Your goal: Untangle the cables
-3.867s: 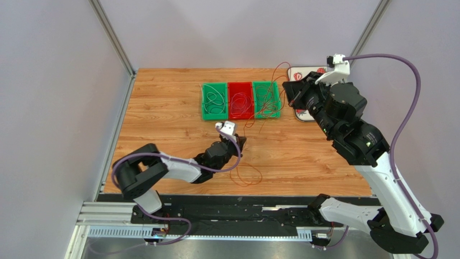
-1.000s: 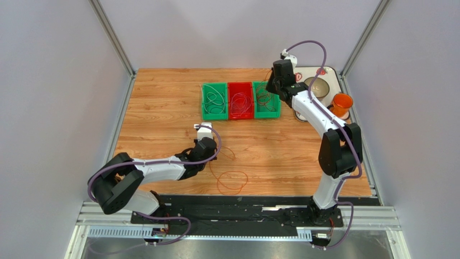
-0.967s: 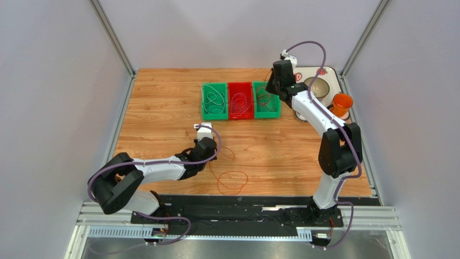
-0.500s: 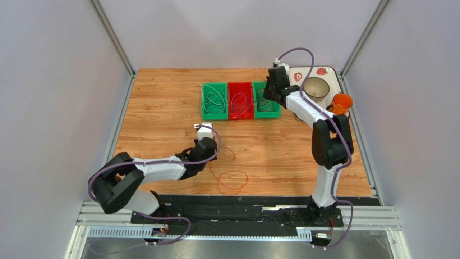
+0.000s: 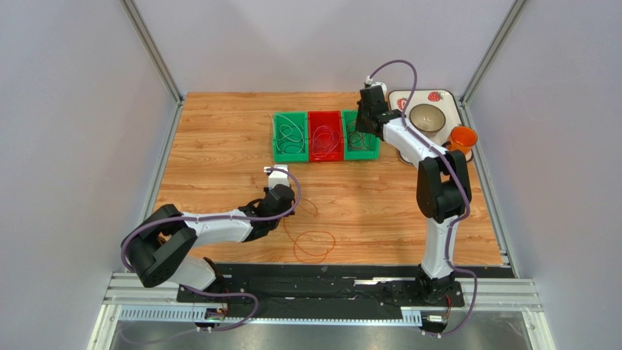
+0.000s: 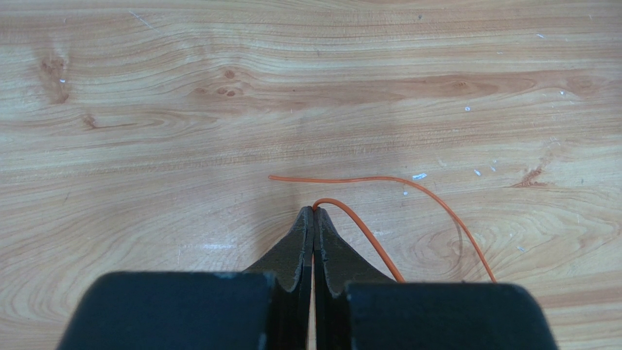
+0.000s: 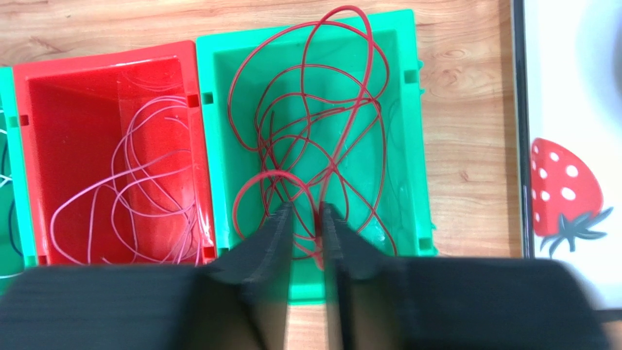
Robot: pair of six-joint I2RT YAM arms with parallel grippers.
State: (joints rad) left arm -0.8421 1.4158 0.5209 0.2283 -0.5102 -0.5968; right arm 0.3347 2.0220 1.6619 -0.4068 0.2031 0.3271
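Left wrist cam: I see left gripper (image 6: 314, 211) pinched tight on end of orange cable (image 6: 358, 222), low over table (image 6: 146, 109), well on arm-base side of red bin (image 7: 66, 109). Top view shows rest of it looped on wood there. Right wrist cam: right gripper (image 7: 305, 211) over green bin (image 7: 398, 168) just right of red bin, fingers slightly apart, red cables (image 7: 270, 173) piled underneath, strands crossing gap. Inside red bin: pinkish cables (image 7: 131, 171).
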